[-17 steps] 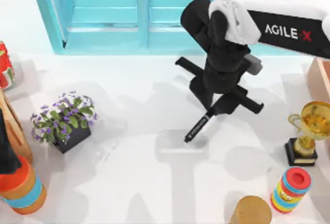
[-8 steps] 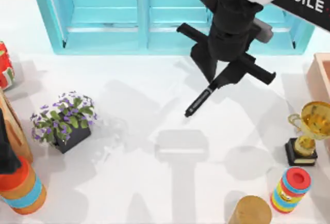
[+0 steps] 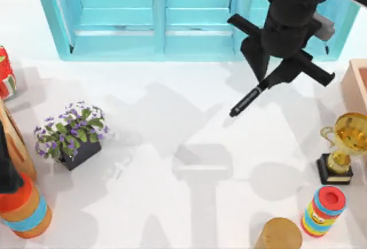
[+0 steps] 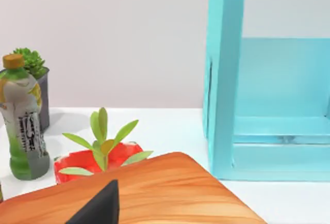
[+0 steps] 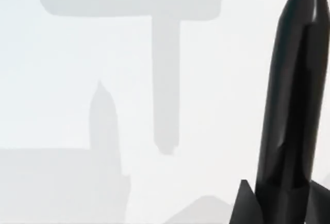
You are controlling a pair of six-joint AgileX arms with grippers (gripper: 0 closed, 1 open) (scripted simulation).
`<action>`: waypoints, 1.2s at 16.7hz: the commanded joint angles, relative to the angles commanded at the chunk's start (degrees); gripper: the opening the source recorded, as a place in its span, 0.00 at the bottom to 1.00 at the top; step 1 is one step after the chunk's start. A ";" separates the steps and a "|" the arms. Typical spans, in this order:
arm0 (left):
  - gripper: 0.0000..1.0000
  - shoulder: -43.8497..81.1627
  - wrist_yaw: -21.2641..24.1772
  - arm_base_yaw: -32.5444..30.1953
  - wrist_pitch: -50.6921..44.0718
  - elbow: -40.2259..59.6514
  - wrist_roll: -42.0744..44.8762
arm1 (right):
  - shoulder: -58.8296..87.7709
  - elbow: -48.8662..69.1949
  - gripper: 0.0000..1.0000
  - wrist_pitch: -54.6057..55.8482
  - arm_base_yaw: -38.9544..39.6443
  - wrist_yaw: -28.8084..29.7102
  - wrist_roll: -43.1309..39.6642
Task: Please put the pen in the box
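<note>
My right gripper (image 3: 265,82) is shut on the upper end of the black pen (image 3: 245,102), which hangs tilted above the white table, tip pointing down and to the left. In the right wrist view the pen (image 5: 291,100) stands close and dark, gripped at its base by the fingertips (image 5: 245,206). The peach-pink box (image 3: 356,85) sits at the table's right edge, partly cut off, to the right of the gripper. My left arm is parked at the far left; a dark fingertip (image 4: 100,208) of it pokes into the left wrist view.
A large turquoise shelf unit (image 3: 155,16) lines the back. A gold trophy (image 3: 344,146), a striped stack (image 3: 323,210) and a wooden cylinder (image 3: 278,234) stand at the right front. A potted purple-flower plant (image 3: 71,134) and a wooden board (image 3: 17,143) are at the left.
My right gripper has lifted the pen off the table and carried it back and to the right, toward the box. The left arm has not moved.
</note>
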 joint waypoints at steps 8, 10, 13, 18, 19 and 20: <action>1.00 0.00 0.00 0.00 0.00 0.00 0.00 | -11.51 -14.80 0.00 0.69 -35.95 0.16 -4.74; 1.00 0.00 0.00 0.00 0.00 0.00 0.00 | -14.73 -18.51 0.00 1.12 -44.23 0.13 -6.08; 1.00 0.00 0.00 0.00 0.00 0.00 0.00 | -18.74 -22.67 0.00 1.91 -52.13 -0.16 -7.70; 1.00 0.00 0.00 0.00 0.00 0.00 0.00 | -20.30 -24.18 0.00 2.29 -54.58 -0.36 -8.34; 1.00 0.00 0.00 0.00 0.00 0.00 0.00 | -20.04 -24.02 0.00 2.20 -54.41 -0.29 -8.25; 1.00 0.00 0.00 0.00 0.00 0.00 0.00 | -20.08 -24.07 0.00 2.28 -54.29 -0.29 -8.16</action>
